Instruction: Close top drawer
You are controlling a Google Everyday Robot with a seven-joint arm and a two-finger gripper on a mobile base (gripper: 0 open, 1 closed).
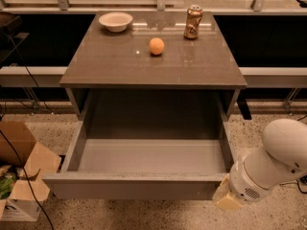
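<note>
The top drawer [144, 157] is pulled far out of the brown-topped cabinet [153, 63]. It is wide and grey, with a smooth grey inside that holds nothing. Its flat front [134, 188] faces the bottom of the view. My gripper [226, 198] is at the drawer's front right corner, on the end of the white arm [276, 159]. Its white body and cream-coloured tip show beside the front panel.
On the cabinet top stand a white bowl [115, 21], an orange [156, 46] and a drink can [193, 21]. An open cardboard box [21, 176] sits on the speckled floor at the left. Dark benches flank the cabinet.
</note>
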